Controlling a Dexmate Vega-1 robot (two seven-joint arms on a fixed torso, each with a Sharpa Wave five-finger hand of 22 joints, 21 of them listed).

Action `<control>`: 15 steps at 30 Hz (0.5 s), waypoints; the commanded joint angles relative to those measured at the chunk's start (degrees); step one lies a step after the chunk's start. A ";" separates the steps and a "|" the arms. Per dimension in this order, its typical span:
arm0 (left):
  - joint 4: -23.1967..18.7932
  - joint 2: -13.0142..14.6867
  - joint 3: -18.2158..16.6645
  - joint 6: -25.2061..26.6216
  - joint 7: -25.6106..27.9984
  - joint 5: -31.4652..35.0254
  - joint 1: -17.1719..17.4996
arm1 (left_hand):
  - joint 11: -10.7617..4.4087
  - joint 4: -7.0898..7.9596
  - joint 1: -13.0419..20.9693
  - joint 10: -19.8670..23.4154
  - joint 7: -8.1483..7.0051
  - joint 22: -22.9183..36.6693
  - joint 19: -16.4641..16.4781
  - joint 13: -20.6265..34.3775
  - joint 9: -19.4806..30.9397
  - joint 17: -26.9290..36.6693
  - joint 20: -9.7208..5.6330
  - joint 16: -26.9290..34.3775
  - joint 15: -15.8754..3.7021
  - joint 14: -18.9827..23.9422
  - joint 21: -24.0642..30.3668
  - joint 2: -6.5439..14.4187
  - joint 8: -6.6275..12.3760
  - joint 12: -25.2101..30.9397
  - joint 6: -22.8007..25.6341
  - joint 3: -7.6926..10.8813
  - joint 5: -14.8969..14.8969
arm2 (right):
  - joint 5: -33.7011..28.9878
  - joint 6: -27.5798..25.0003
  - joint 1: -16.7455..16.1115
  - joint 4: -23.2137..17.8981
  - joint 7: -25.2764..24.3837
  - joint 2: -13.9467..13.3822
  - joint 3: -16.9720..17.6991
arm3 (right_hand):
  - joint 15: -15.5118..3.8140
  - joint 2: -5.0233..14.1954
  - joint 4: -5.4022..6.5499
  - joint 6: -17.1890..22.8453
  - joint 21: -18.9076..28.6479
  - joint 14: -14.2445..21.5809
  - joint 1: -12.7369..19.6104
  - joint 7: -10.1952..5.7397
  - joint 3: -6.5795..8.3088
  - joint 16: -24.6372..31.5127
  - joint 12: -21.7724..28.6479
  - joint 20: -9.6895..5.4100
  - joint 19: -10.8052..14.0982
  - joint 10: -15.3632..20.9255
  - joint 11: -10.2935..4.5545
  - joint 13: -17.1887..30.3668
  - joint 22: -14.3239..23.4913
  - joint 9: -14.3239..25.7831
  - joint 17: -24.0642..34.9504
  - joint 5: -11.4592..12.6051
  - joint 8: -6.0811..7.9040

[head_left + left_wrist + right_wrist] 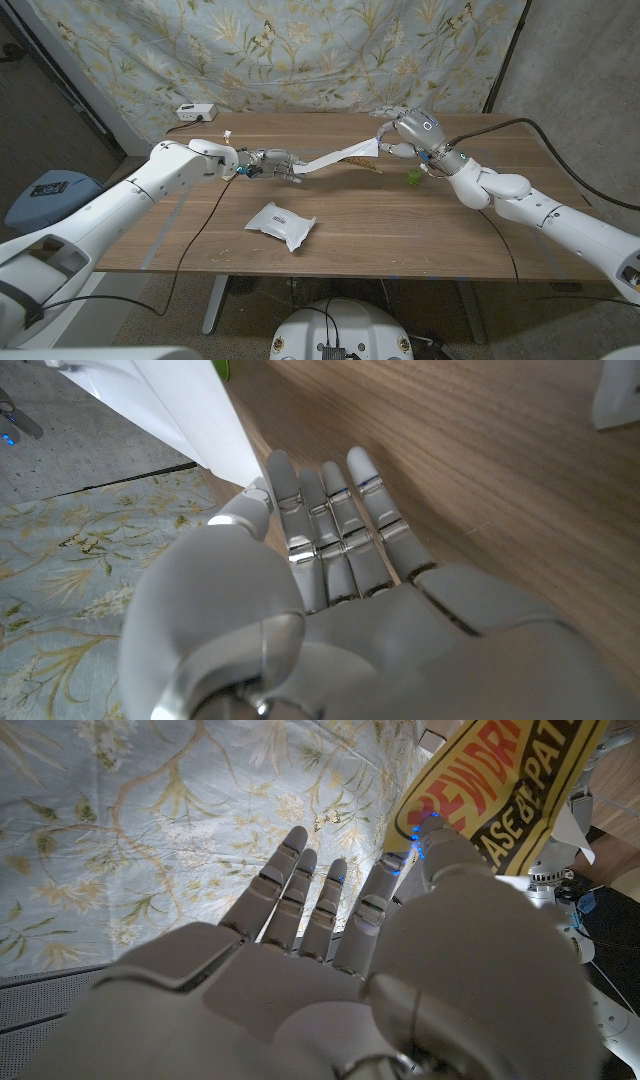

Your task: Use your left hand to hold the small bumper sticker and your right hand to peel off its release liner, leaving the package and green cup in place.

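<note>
A: Where is the sticker point(338, 157)?

B: It hangs above the table point(420, 225), stretched as a long band between the two hands, lower at the left end and rising to the right, over the far middle of the table.

A: How does it look?

B: From the head view its underside is plain white. In the right wrist view the printed face point(505, 795) is yellow with large red letters, and yellow letters on a black band.

A: What is the left hand point(272, 164) doing?

B: Its fingers pinch the left end of the band. In the left wrist view the thumb point(243, 510) presses against the white strip point(190, 410) while the other fingers lie straight and together.

A: And the right hand point(408, 131)?

B: It grips the right end, raised above the table's far right part. In its wrist view the thumb point(440, 845) sits on the yellow face.

A: Other things?

B: A white package point(281, 224) lies on the near middle of the table, well apart from both hands. A small green cup point(412, 177) sits just below the right wrist.
</note>
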 commanded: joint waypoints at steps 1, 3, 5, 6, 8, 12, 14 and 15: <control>0.93 -0.35 -0.11 0.26 -0.26 -0.35 -0.24 | -0.24 0.30 0.70 0.19 -0.05 0.09 -0.32 0.22 -0.04 0.13 0.11 -0.22 0.07 -0.29 0.40 0.10 0.24 -0.19 -0.37 0.27 -0.01 | -0.06 0.19 0.11 0.19 0.21 -0.19 0.39 | -6.57 -0.22 0.05 0.10 -0.12 0.53 0.00 -0.18 0.35 -0.17 -0.05 0.26 -0.16 0.26 0.00 0.09 0.12 0.18 0.11 0.34 0.14; 1.07 -0.34 0.00 -0.02 -0.75 -0.32 -0.30 | -0.21 0.28 0.73 0.24 0.02 0.08 -0.33 0.19 -0.04 0.13 0.11 -0.25 0.05 -0.33 0.45 0.10 0.25 -0.21 -0.36 0.28 -0.01 | -0.26 0.25 0.20 0.25 0.14 -0.24 0.35 | -6.58 -0.23 0.04 0.07 -0.12 0.55 0.01 -0.17 0.37 -0.17 -0.04 0.28 -0.15 0.29 0.00 0.09 0.12 0.18 0.10 0.34 0.14; 1.03 -0.37 -0.04 0.19 -0.54 -0.36 -0.29 | -0.22 0.22 0.79 0.28 0.08 0.06 -0.36 0.19 -0.03 0.21 0.10 -0.21 0.01 -0.37 0.53 0.07 0.28 -0.24 -0.34 0.24 -0.01 | -0.46 0.20 0.23 0.17 0.15 -0.38 0.35 | -6.53 -0.23 0.04 0.12 -0.13 0.57 -0.01 -0.29 0.38 -0.16 -0.04 0.29 -0.18 0.31 -0.03 0.09 0.12 0.18 0.10 0.35 0.17; 0.95 -0.33 -0.01 0.24 -0.26 -0.18 -0.28 | -0.18 0.25 0.76 0.26 0.07 0.06 -0.42 0.20 -0.07 0.18 0.13 -0.25 0.02 -0.36 0.57 0.09 0.28 -0.28 -0.32 0.27 0.00 | -0.66 0.10 0.25 0.12 0.11 -0.46 0.35 | -6.54 -0.24 0.04 0.12 -0.14 0.58 0.00 -0.27 0.39 -0.16 -0.03 0.30 -0.20 0.33 -0.04 0.09 0.12 0.18 0.10 0.35 0.18; 0.90 -0.27 -0.09 0.42 0.06 -0.15 -0.25 | -0.19 0.27 0.75 0.25 0.04 0.04 -0.45 0.26 -0.08 0.23 0.11 -0.24 0.00 -0.37 0.64 0.11 0.28 -0.29 -0.35 0.25 -0.01 | -0.96 0.06 0.32 0.04 0.11 -0.64 0.32 | -6.50 -0.26 0.03 0.07 -0.14 0.55 0.00 -0.34 0.40 -0.18 -0.04 0.32 -0.22 0.33 -0.04 0.09 0.12 0.18 0.09 0.35 0.17; 0.97 0.00 -0.29 0.17 -0.18 -0.24 -0.07 | -0.27 0.24 0.78 0.24 0.06 0.02 -0.47 0.23 -0.06 0.19 0.12 -0.31 -0.04 -0.40 0.77 0.06 0.31 -0.39 -0.37 0.29 0.00 | -0.98 0.15 0.40 0.02 0.26 -0.75 0.31 | -6.57 -0.25 0.05 0.03 -0.17 0.51 -0.04 -0.37 0.42 -0.20 -0.04 0.33 -0.30 0.32 -0.01 0.09 0.12 0.17 0.10 0.36 0.18; 0.84 0.13 -0.37 0.35 0.13 -0.18 0.00 | -0.30 0.29 0.74 0.22 0.12 0.01 -0.52 0.23 -0.01 0.18 0.12 -0.35 0.00 -0.41 0.82 0.10 0.31 -0.43 -0.49 0.31 0.01 | -0.98 0.19 0.47 0.04 0.31 -0.75 0.31 | -6.54 -0.31 0.02 0.03 -0.17 0.53 -0.03 -0.32 0.42 -0.20 -0.05 0.35 -0.31 0.32 0.02 0.09 0.12 0.17 0.08 0.37 0.20; 0.96 0.19 -0.38 0.20 -0.06 -0.17 0.01 | -0.28 0.28 0.75 0.24 0.06 0.01 -0.53 0.24 0.00 0.21 0.09 -0.32 0.03 -0.39 0.85 0.10 0.33 -0.43 -0.47 0.30 0.02 | -0.96 0.19 0.50 0.06 0.34 -0.74 0.32 | -6.57 -0.31 0.01 0.08 -0.17 0.52 -0.02 -0.33 0.44 -0.20 -0.07 0.35 -0.31 0.28 -0.01 0.09 0.12 0.17 0.08 0.37 0.22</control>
